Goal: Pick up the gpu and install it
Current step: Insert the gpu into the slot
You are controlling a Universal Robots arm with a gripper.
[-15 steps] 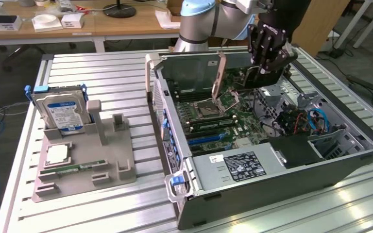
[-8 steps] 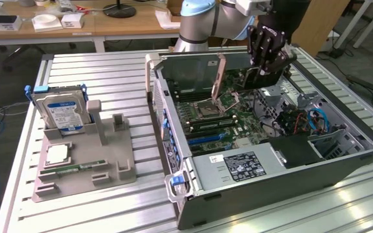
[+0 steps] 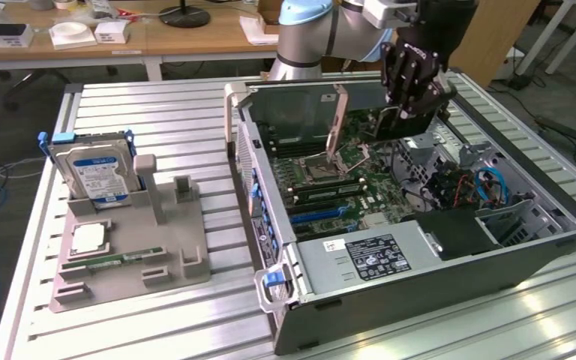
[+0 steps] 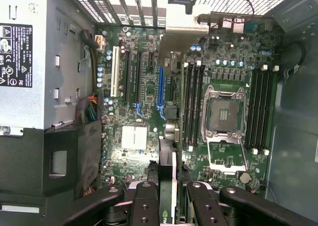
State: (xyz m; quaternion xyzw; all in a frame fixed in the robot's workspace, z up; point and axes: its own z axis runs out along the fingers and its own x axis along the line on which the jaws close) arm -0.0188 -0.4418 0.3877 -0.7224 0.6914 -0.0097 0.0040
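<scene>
**Desk:** While the arm hangs over the open computer case point(image 3: 528, 247), where is the gpu point(image 4: 167, 161)?

**Photographer:** It is in the air, edge-on between the fingers point(image 4: 145, 198) of the gripper point(image 4: 171, 191). They are clenched on its two flat faces, above the motherboard point(image 4: 149, 116) and clear of it. In the exterior view it hangs over the far part of the case.

**Desk:** How will it handle?

**Photographer:** My read is light, stiff and fragile. A thin board like this tolerates pressure on its flat faces, away from the contact edge and the small parts. Any twist could stress it, and a card held by its faces may slip if it is pushed hard.

**Desk:** And what is in the case?

**Photographer:** The motherboard lies flat on the floor of the case. It has an open, empty processor socket point(image 4: 221, 114), a blue expansion slot point(image 4: 160, 89) and a white one point(image 4: 115, 72). The power supply point(image 3: 368, 259) sits at the near end, with blue cables point(image 3: 488, 187) to the exterior view's right.

**Desk:** Anything outside it?

**Photographer:** A grey parts holder point(image 3: 168, 255) on the slatted table point(image 3: 168, 112), at the exterior view's left. It carries a hard drive point(image 3: 93, 172) standing upright, a processor chip point(image 3: 88, 238) and a green memory stick point(image 3: 118, 260) standing on its long edge.
</scene>
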